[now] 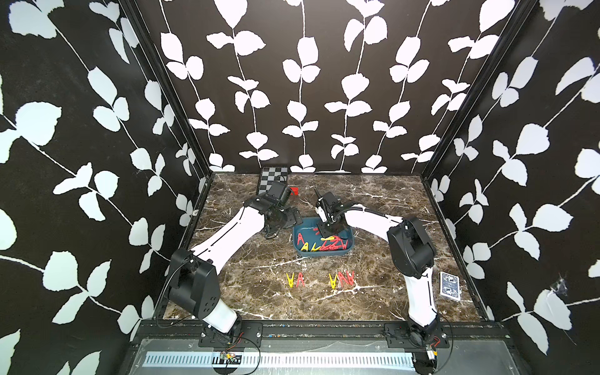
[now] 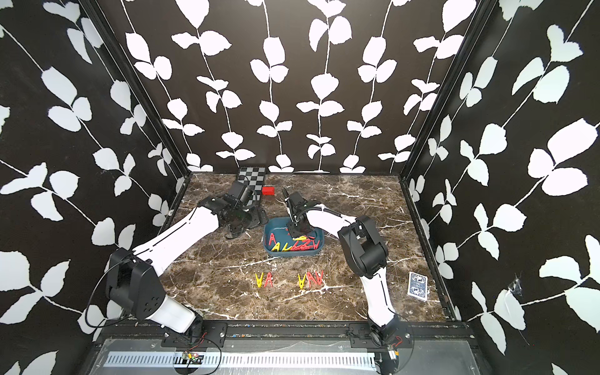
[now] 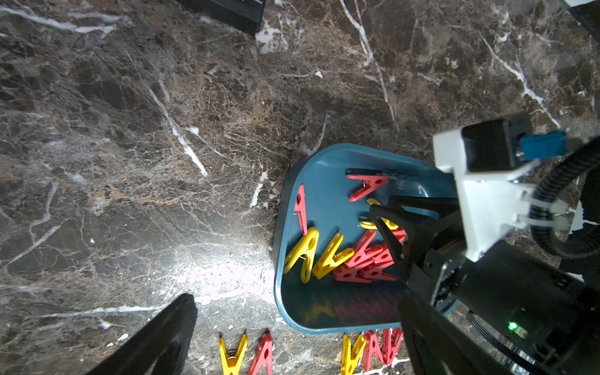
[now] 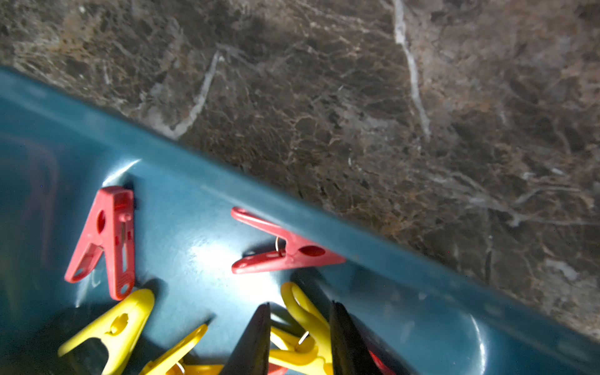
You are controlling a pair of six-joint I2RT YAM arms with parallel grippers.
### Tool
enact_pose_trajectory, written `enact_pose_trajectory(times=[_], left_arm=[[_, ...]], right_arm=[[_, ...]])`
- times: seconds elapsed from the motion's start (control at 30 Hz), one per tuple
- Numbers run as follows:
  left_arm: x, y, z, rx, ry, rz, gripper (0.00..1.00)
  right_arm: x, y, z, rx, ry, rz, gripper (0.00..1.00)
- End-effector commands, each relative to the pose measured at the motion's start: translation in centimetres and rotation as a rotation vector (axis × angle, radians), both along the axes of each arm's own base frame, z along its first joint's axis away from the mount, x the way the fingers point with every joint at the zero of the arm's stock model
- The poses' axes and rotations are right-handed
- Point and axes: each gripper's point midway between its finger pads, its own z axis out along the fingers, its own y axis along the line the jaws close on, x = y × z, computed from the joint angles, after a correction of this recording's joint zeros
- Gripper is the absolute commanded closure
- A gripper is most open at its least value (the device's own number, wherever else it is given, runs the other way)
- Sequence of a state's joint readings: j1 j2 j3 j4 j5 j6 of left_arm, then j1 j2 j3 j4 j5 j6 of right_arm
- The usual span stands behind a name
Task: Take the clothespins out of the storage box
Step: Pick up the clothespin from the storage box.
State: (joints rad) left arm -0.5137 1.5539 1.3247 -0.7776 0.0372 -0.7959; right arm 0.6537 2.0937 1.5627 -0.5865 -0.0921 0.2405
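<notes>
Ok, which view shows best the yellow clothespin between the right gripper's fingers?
The right wrist view: the yellow clothespin lies large between the fingers of the right gripper, inside the storage box. The left wrist view shows only yellow slivers of it past a finger. Both top views show only a yellow speck under the gripper.

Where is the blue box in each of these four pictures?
Top view: storage box central, beyond the laid-out clothespins.
Top view: storage box, same spot.
Left wrist: storage box partly behind the right arm.
Right wrist: storage box, wall crossing diagonally.
Shared landmark: the right fingers inside it, flanking a yellow clothespin.
</notes>
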Motion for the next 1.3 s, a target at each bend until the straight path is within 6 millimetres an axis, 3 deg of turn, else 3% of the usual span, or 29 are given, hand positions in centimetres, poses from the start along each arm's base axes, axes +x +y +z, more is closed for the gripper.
enact_pose_trajectory(times=[0.0,0.23,0.4,0.47,0.83,1.03,1.27], left_arm=[[-0.3,0.3,-0.2,-0.006,0.002,0.008,0.01],[-0.5,0.3,-0.3,-0.013,0.006,0.010,0.01],[-0.7,0.4,-0.3,-0.017,0.007,0.015,0.01],[-0.8,0.5,-0.3,-0.018,0.005,0.014,0.01],[-0.5,-0.1,0.2,-0.038,-0.017,-0.011,0.01],[-0.4,-0.5,0.7,-0.048,-0.038,-0.059,0.01],[-0.7,-1.0,1.5,-0.049,-0.085,-0.158,0.01]], right_arm=[[-0.1,-0.3,-0.8,-0.030,0.019,0.020,0.69],[0.0,-0.3,-1.3,-0.038,0.023,0.021,0.79],[0.1,-0.2,-0.4,-0.025,0.003,0.013,0.88],[0.2,-0.2,0.2,-0.018,-0.009,0.012,0.95],[0.3,-0.7,5.5,0.044,-0.081,-0.090,1.00],[-1.0,-1.5,7.5,0.100,-0.057,-0.201,1.00],[-4.4,-2.0,9.1,0.152,-0.040,-0.316,1.00]])
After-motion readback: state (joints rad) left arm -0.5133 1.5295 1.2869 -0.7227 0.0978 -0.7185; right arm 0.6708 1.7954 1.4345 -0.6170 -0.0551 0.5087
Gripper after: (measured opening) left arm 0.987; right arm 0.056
